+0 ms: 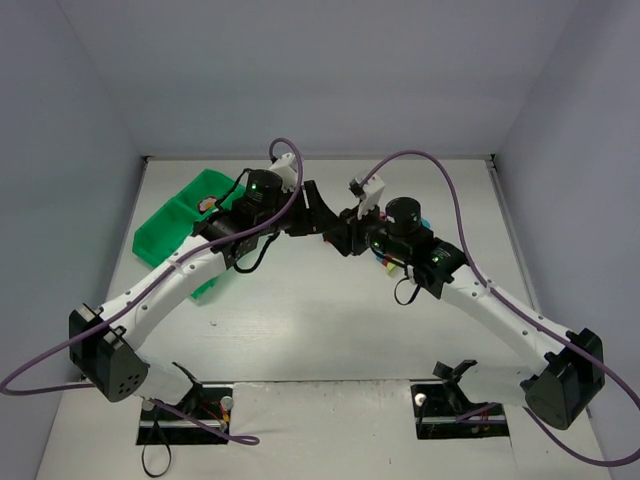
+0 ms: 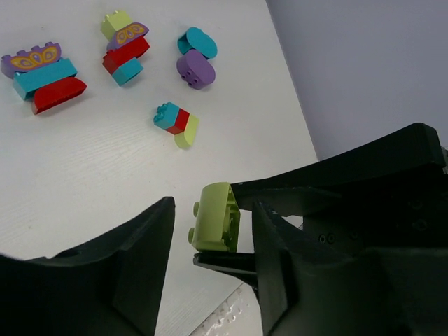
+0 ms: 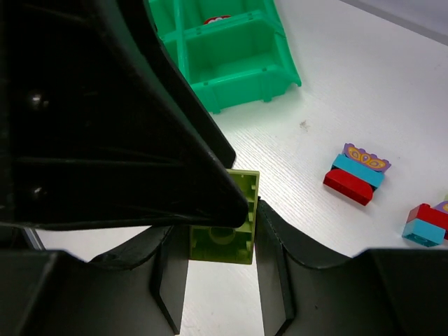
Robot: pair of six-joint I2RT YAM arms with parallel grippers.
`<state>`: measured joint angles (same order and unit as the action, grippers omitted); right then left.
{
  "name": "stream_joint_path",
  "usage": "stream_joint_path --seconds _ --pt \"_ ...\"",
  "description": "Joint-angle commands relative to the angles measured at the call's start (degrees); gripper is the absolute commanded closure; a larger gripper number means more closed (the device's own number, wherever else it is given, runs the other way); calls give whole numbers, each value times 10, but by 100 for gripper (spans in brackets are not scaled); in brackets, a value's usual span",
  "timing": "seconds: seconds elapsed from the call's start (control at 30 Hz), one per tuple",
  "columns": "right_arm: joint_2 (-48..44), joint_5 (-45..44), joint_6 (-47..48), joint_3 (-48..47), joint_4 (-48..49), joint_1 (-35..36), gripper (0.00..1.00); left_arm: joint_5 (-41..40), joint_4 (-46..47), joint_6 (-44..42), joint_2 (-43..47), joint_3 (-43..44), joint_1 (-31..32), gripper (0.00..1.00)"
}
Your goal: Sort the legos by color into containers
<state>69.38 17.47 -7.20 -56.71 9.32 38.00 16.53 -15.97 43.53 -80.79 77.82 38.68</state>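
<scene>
White table [image 1: 330,340], right pincer [image 3: 221,241] gripping yellow-green lego [image 2: 213,217] (left pincer [image 2: 212,234] straddling it)

Bright, even overhead light; soft shadows; sharp focus.

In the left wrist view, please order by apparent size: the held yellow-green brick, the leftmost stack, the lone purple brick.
1. leftmost stack
2. yellow-green brick, nearest the camera, so its rank is unsure
3. lone purple brick

The tray [image 1: 157,238] sits on the table [image 1: 300,325], left of the legos [image 2: 176,124].
</scene>
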Motion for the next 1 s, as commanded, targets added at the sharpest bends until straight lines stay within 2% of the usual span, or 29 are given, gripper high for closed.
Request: stream_joint_path --seconds 0.0,0.03,0.1,0.13,0.27,0.33,0.37,0.43,0.47,0.57,0.67,0.73,0.9,0.97 --pt "-22 10 -1 -7 54 7 100 31 56 20 2 18 5 60" --pt "-21 8 0 -6 54 6 100 40 59 21 2 16 5 68" --pt "-22 5 -1 -7 54 6 100 46 60 24 1 13 7 75" --pt "-22 4 0 -6 54 6 100 46 60 24 1 10 8 83" --pt "-21 2 -1 -6 56 6 100 39 60 25 15 -3 8 100" --pt "-20 -2 1 -3 56 6 99 32 53 21 20 -6 8 100" --pt "-20 -4 2 -2 56 6 95 17 49 12 25 -7 8 100" --pt "-20 -9 0 1 55 6 64 0 31 -1 34 -7 7 100" --pt "-19 -10 1 3 54 6 43 -23 15 -19 37 -8 6 100" --pt "-17 -33 -3 5 38 5 23 -88 -32 -64 56 -7 -3 100" --pt "-14 -63 -6 6 17 5 15 -148 -73 -99 78 -14 -32 100" --pt "-16 -93 -10 10 9 4 15 -177 -85 -113 99 -26 -54 100" --pt "-28 -193 -39 28 -16 2 14 -264 -122 -130 129 -85 -169 100" --pt "-25 -240 -52 27 -34 0 14 -269 -132 -136 129 -97 -226 100"
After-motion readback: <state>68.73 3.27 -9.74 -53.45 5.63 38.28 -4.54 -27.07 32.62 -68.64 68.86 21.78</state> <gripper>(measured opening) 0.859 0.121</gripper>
